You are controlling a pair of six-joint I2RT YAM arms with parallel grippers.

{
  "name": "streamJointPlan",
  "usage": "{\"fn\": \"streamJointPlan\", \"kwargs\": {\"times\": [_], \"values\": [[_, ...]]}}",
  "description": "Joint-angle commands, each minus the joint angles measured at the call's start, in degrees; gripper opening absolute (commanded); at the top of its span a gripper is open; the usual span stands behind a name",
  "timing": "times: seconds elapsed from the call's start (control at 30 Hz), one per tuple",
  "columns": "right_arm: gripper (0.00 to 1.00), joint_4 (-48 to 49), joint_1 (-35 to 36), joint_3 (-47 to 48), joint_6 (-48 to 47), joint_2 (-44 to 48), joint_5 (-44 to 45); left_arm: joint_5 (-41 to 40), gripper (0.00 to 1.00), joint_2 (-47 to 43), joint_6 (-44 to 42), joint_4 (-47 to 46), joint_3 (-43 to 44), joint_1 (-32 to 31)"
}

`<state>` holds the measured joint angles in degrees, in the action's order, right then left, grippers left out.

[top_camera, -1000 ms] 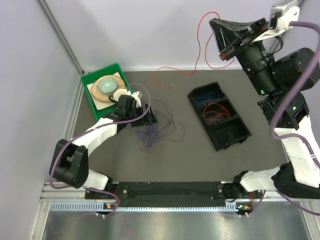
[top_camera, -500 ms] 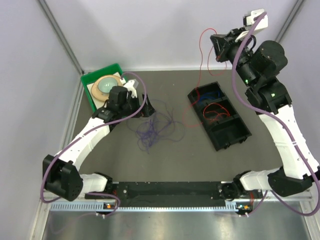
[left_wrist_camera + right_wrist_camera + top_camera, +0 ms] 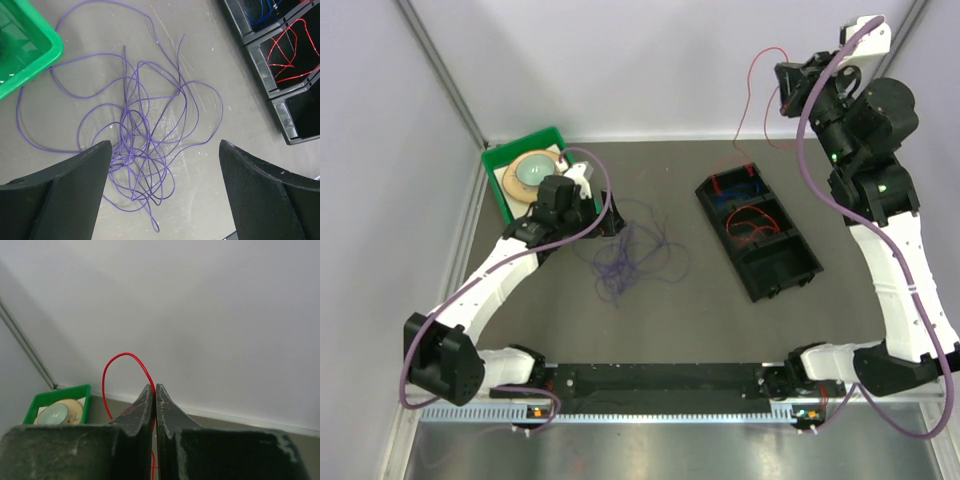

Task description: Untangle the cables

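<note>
A loose tangle of purple cables (image 3: 632, 255) lies on the dark mat; it fills the left wrist view (image 3: 137, 150). My left gripper (image 3: 610, 222) hovers open just left of and above the tangle, its jaws wide apart with nothing between them (image 3: 162, 200). My right gripper (image 3: 786, 92) is raised high at the back right, shut on a red cable (image 3: 116, 365). That red cable (image 3: 752, 100) hangs from it in a loop down toward the black box (image 3: 798, 276). Red cables (image 3: 752, 222) lie in the box's middle compartment, blue ones (image 3: 732, 190) in the far one.
A green tray (image 3: 496, 165) with a plate and bowl stands at the back left, close to my left wrist; its corner shows in the left wrist view (image 3: 42, 55). The black divided box lies right of centre. White walls bound the mat at the back and left.
My right gripper has swung right and lower, carrying the red cable along until it hangs over the far end of the black box. My left gripper has drawn back from the purple tangle.
</note>
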<state>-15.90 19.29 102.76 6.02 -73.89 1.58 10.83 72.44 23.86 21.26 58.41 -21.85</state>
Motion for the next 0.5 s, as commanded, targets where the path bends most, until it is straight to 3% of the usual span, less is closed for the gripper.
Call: {"fn": "streamJointPlan", "kwargs": {"times": [0.0,0.47], "values": [[0.00,2.1,-2.3,-0.4,-0.7,0.6,-0.4,-1.1,0.93,-2.4,-0.5,-0.4,-0.3,0.1],[0.00,4.1,-8.8,-8.0,2.9,2.7,-3.1,-1.7,0.93,-2.8,-0.8,0.5,-0.7,0.1]]}}
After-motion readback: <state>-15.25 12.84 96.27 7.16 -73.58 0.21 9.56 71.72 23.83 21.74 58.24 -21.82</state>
